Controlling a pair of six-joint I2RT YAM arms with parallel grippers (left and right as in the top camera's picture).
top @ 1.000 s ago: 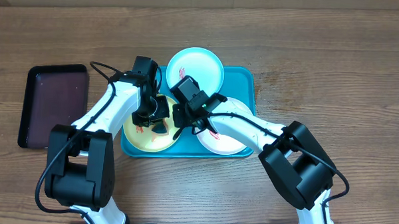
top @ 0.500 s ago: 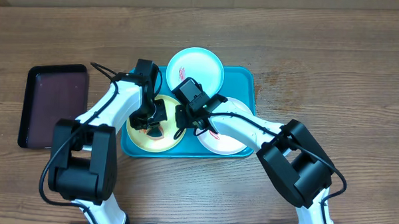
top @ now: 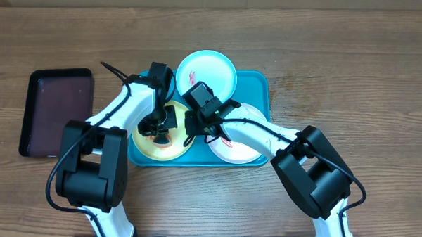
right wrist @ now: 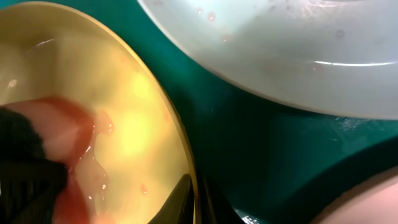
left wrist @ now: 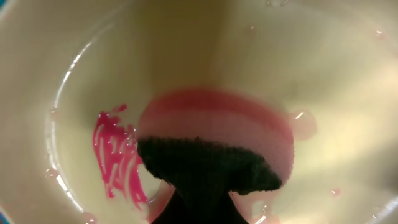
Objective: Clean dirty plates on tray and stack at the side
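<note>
The teal tray [top: 258, 88] holds three plates. The light blue plate [top: 211, 71] at the back carries a red smear, and the white plate [top: 240, 142] lies at the right. On the yellow-green plate [top: 148, 146] at the left, my left gripper [top: 159, 128] is shut on a sponge [left wrist: 214, 140] with a dark scouring side and a pink-stained body. The sponge presses on the wet plate beside a red smear [left wrist: 115, 163]. My right gripper [right wrist: 194, 198] is shut on that plate's rim [right wrist: 177, 134], one finger inside and one outside.
A smaller dark maroon tray [top: 56, 113] lies on the wooden table [top: 353, 81] to the left of the teal tray. Both arms reach over the teal tray. In the right wrist view the light blue plate [right wrist: 280, 50] sits just beyond the pinched rim.
The left gripper has slid the sponge a little across the yellow-green plate, and its elbow has swung. The right gripper has kept its hold on the rim.
</note>
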